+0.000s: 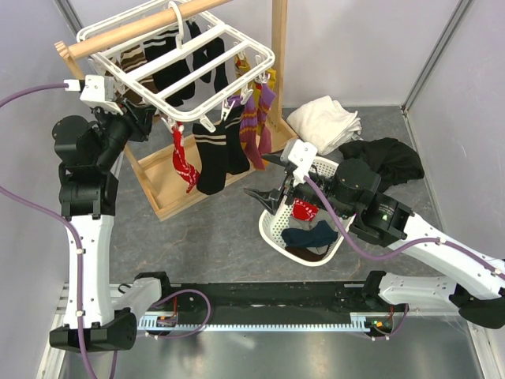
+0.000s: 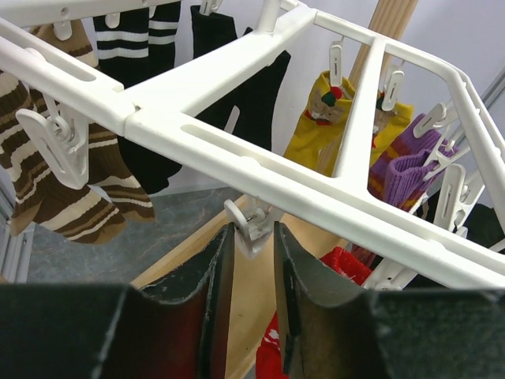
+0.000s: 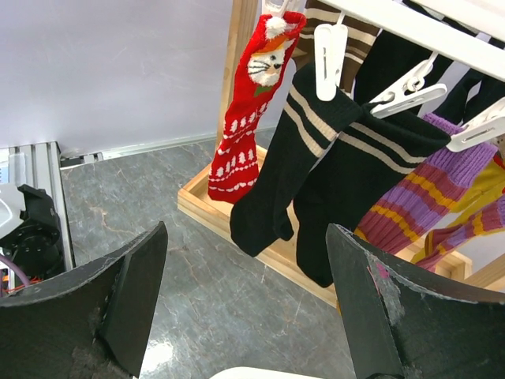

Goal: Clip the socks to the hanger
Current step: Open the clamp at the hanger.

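The white slatted hanger (image 1: 170, 71) hangs from a wooden rod; it also shows in the left wrist view (image 2: 205, 142) and the right wrist view (image 3: 410, 24). One red patterned sock (image 1: 184, 162) hangs clipped at its front left corner (image 3: 245, 126). My left gripper (image 1: 152, 118) is up under that corner, its jaws nearly closed around a white clip peg (image 2: 252, 229). A second red sock (image 1: 304, 209) and a dark grey-blue sock (image 1: 312, 235) lie in the white basket (image 1: 272, 229). My right gripper (image 1: 264, 178) is wide open and empty above the basket's left rim (image 3: 246, 237).
Black striped socks (image 3: 316, 158), brown striped socks (image 2: 71, 189) and yellow and purple socks (image 1: 256, 118) hang on the frame. The wooden stand's post (image 1: 278, 63) and base tray (image 1: 162, 193) stand below. White cloth (image 1: 323, 122) and black cloth (image 1: 390, 158) lie at the right.
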{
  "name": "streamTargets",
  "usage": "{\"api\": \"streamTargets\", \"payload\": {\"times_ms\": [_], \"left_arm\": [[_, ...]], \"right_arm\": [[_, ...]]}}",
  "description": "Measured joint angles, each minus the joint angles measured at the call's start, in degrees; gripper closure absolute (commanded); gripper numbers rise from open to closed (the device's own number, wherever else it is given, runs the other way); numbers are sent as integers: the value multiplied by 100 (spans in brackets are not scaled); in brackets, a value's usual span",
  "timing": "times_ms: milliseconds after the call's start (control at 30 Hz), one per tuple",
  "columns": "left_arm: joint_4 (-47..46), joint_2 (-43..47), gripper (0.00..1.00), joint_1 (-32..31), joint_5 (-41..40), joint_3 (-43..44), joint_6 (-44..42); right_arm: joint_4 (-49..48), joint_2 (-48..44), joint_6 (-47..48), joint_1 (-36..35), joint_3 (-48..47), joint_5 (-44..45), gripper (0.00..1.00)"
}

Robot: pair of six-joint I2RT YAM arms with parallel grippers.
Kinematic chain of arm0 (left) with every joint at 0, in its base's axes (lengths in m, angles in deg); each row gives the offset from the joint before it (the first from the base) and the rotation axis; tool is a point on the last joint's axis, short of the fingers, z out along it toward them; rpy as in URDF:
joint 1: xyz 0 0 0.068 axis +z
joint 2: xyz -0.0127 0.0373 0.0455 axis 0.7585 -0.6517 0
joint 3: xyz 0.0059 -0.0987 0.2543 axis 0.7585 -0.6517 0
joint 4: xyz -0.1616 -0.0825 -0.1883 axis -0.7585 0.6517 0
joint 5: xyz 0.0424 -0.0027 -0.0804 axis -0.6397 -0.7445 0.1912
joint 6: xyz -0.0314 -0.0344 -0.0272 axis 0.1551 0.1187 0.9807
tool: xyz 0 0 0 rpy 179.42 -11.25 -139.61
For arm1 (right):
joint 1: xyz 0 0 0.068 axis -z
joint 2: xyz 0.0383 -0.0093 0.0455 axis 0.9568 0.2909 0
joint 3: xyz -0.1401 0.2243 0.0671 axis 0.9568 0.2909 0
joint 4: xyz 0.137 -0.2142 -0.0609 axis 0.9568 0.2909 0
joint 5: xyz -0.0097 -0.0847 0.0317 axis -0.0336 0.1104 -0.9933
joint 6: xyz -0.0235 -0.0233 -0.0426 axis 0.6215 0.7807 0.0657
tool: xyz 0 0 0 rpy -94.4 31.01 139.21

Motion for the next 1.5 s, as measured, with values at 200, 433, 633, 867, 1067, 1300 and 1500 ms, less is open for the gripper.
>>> {"api": "streamTargets", "payload": {"times_ms": [200, 433, 633, 867, 1067, 1300, 1500], "left_arm": [[-44, 31, 87, 0, 146, 72, 55], [-44, 160, 98, 9, 271, 72, 81], [-66, 319, 98, -24, 557, -33, 262], [-105, 374, 98, -431, 706, -173, 562], [-125, 407, 98, -839, 586, -245, 789], [-90, 450, 98, -935, 540, -249, 1255], [-74, 444, 98, -955, 433, -249, 1526]], "right_arm": [[-70, -15, -81, 0, 72, -98, 11], [-144, -13, -225, 0, 81, -361, 11], [-374, 120, -452, 0, 79, -739, 11], [-671, 564, -756, 0, -20, -1130, 11], [-1178, 979, -887, -2, -400, -1416, 11], [-1910, 1703, -686, -2, -848, -1469, 11], [-2260, 2463, -337, -2, -1353, -1370, 13]]}}
